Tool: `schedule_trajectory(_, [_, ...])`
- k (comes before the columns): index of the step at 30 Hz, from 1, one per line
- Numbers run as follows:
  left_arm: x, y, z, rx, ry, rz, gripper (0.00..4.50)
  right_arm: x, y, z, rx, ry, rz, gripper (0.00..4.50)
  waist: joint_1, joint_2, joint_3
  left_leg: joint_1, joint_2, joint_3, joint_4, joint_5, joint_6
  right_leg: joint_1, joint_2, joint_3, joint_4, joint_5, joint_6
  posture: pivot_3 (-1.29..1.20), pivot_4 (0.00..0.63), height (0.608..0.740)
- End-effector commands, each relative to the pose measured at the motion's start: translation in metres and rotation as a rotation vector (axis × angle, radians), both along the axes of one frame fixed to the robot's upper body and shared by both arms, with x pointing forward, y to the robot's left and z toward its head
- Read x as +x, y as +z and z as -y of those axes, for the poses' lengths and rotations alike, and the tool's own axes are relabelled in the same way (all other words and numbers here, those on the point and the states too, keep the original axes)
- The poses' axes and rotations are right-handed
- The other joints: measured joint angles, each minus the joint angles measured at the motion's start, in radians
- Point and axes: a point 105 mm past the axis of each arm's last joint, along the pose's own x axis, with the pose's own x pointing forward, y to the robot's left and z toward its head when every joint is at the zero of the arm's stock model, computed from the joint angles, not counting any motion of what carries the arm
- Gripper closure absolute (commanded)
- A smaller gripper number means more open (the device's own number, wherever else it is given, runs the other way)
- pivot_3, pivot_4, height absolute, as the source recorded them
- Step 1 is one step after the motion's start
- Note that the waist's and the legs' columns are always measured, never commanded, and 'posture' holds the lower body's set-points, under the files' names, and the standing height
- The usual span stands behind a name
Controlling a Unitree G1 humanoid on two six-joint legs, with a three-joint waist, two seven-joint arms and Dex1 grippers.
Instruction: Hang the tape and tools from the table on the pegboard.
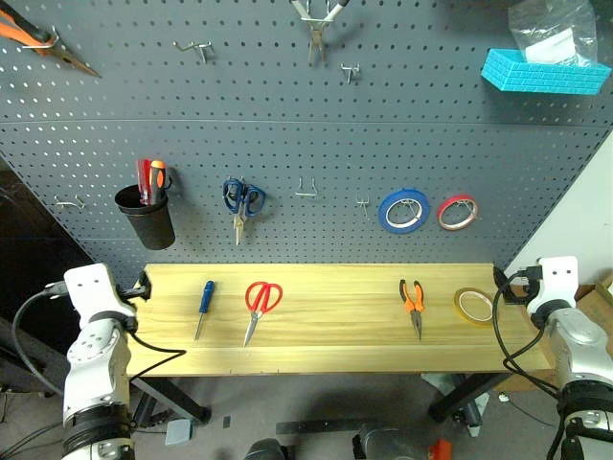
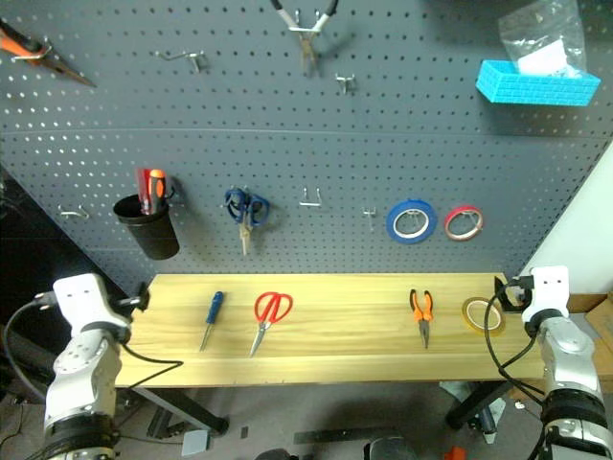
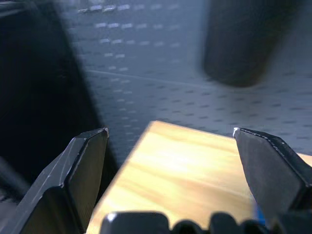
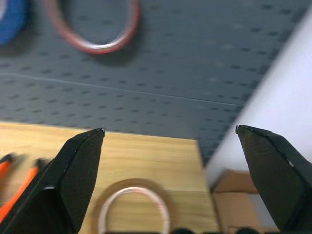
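Note:
On the light wooden table (image 1: 335, 331) lie, from left to right, a blue-handled screwdriver (image 1: 204, 307), red-handled scissors (image 1: 259, 309), orange-and-black pliers (image 1: 414, 305) and a thin yellow tape ring (image 1: 474, 306). Behind it rises the dark grey pegboard (image 1: 316, 144). My left gripper (image 1: 144, 286) hovers at the table's left end, open and empty; the left wrist view shows its gripper (image 3: 170, 131) over the table corner. My right gripper (image 1: 505, 286) is at the right end, open and empty, just right of the tape; in the right wrist view its gripper (image 4: 170, 130) has the tape (image 4: 134, 207) below it.
On the pegboard hang a black cup (image 1: 147, 220) with red and orange-handled screwdrivers, blue-handled scissors (image 1: 241, 201), a blue roll (image 1: 403, 211), a red roll (image 1: 457, 212) and a turquoise bin (image 1: 544, 72). Bare hooks (image 1: 306, 189) sit mid-board. A cardboard box (image 4: 234, 195) stands right of the table.

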Motion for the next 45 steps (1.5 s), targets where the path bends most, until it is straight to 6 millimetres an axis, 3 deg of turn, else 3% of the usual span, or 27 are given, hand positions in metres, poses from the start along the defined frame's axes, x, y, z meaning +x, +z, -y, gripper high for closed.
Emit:
schedule_trajectory(1, [0.014,0.022,0.034,0.059,-0.127,0.031,0.07,0.002,0.011,-0.018,0.002,0.078,-0.013,0.00,0.006,-0.001,0.018,0.002,0.000,0.000,0.000,0.000,0.000,0.001,0.000,0.000,0.000,0.000,0.000,-0.07,0.110,0.740])
schedule_trajectory(5, [0.023,0.034,0.082,-0.037,-0.355,0.065,0.07,0.000,0.007,-0.037,-0.009,0.140,-0.090,0.00,0.014,0.000,0.059,0.004,0.000,0.001,0.000,0.000,0.000,0.002,0.000,0.001,0.001,-0.002,-0.003,-0.07,0.169,0.740])
schedule_trajectory(7, [0.026,0.039,0.102,-0.026,-0.449,0.055,0.07,0.000,0.001,-0.042,-0.023,0.155,-0.145,0.00,0.015,-0.001,0.077,0.003,0.001,0.001,0.000,0.000,0.000,0.001,0.000,0.001,0.002,-0.001,-0.002,-0.08,0.192,0.740])
schedule_trajectory(9, [0.027,0.045,0.136,0.019,-0.631,0.035,0.07,0.004,-0.006,-0.046,-0.034,0.167,-0.214,0.00,0.018,-0.002,0.101,0.003,0.001,0.001,0.000,0.000,0.000,0.001,0.000,0.001,0.002,-0.001,-0.001,-0.09,0.219,0.740])
schedule_trajectory(13, [0.012,0.055,0.194,0.085,-0.981,0.006,0.07,0.013,-0.011,-0.041,-0.053,0.145,-0.305,0.00,0.019,0.001,0.136,-0.008,0.000,0.002,0.001,0.000,0.000,-0.009,0.000,0.002,0.002,0.000,0.000,-0.09,0.259,0.740])
schedule_trajectory(16, [0.000,0.061,0.224,0.136,-1.180,0.001,0.07,0.022,-0.010,-0.032,-0.052,0.117,-0.333,0.00,0.020,0.000,0.164,-0.013,0.000,0.002,0.001,0.000,0.001,-0.014,-0.001,0.002,0.003,0.000,0.000,-0.10,0.284,0.740])
schedule_trajectory(21, [-0.007,0.069,0.251,0.200,-1.365,0.018,0.07,0.032,-0.016,-0.013,-0.012,0.048,-0.416,0.00,0.020,-0.001,0.199,-0.014,0.000,0.002,0.001,-0.001,0.002,-0.014,-0.001,0.002,0.002,-0.001,-0.001,-0.10,0.306,0.740])
schedule_trajectory(29, [-0.011,0.063,0.255,0.216,-1.418,0.006,0.07,0.031,-0.035,-0.005,0.036,0.038,-0.568,0.00,0.017,-0.003,0.224,-0.015,-0.001,0.003,0.001,-0.002,0.003,-0.015,-0.002,0.002,0.001,0.000,-0.001,-0.10,0.311,0.740])
schedule_trajectory(32, [-0.009,0.062,0.252,0.199,-1.397,0.007,0.00,0.028,-0.041,-0.004,0.002,0.057,-0.611,0.60,0.017,-0.007,0.226,-0.015,-0.002,0.003,0.001,-0.003,0.003,-0.015,-0.003,0.002,0.001,0.000,-0.001,-0.09,0.307,0.740])
schedule_trajectory(40, [-0.006,0.064,0.246,0.177,-1.364,0.016,0.00,0.022,-0.054,-0.003,-0.204,0.135,-0.685,3.30,0.019,-0.011,0.228,-0.015,-0.002,0.002,0.003,-0.003,0.003,-0.014,-0.004,0.000,0.001,-0.001,0.000,-0.09,0.292,0.740])
schedule_trajectory(43, [-0.006,0.065,0.246,0.176,-1.368,0.020,0.00,0.025,-0.054,-0.008,-0.180,0.134,-0.664,4.24,0.019,-0.012,0.228,-0.015,-0.002,0.002,0.003,-0.003,0.003,-0.013,-0.004,0.000,0.001,0.000,0.001,-0.09,0.290,0.740])
schedule_trajectory(45, [-0.006,0.068,0.248,0.171,-1.379,0.034,0.00,0.027,-0.050,-0.007,-0.180,0.134,-0.642,4.37,0.019,-0.013,0.228,-0.015,-0.002,0.002,0.003,-0.002,0.003,-0.013,-0.004,0.000,0.001,0.000,0.001,-0.10,0.288,0.740])
